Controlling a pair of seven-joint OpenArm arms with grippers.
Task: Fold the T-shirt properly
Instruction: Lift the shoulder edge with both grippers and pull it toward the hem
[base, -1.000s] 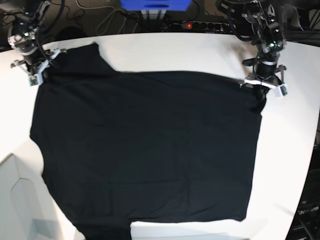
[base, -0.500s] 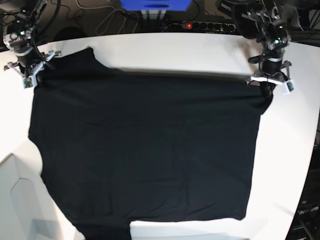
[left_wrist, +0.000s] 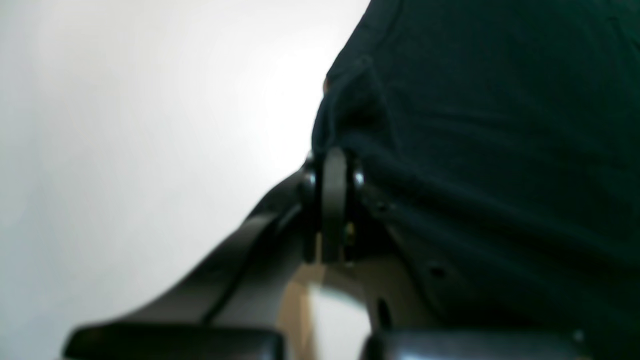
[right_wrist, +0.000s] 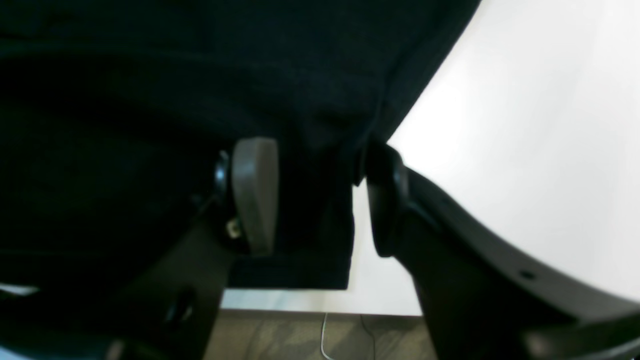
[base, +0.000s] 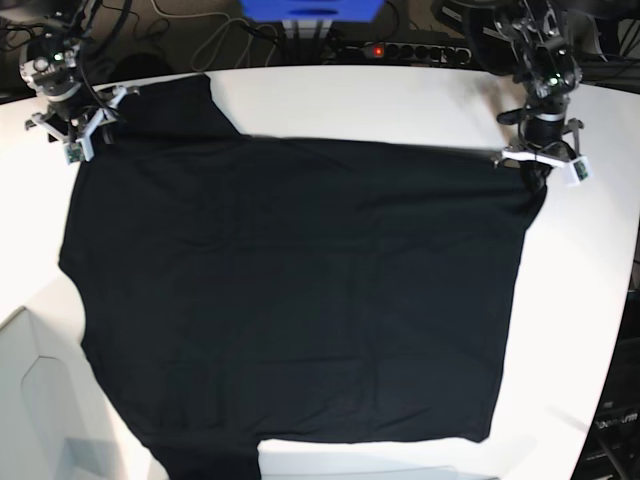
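**Far-edge hold: cloth lies toward me**

The T-shirt (base: 300, 300) lies flat on the table (base: 400, 100), long axis across it. My left gripper (left_wrist: 332, 165) pinches one far corner. My right gripper (right_wrist: 312, 200) straddles the other, fingers (right_wrist: 255, 195) spread. Most cloth lies nearward of both.

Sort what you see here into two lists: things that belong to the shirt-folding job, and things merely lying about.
Belongs to the job:
- T-shirt, spread flat on the white table
- left pincer, shut on the shirt's corner
- right pincer, open astride the shirt's edge

Just lying about:
- blue box behind the table
- power strip with a red light
- loose cables
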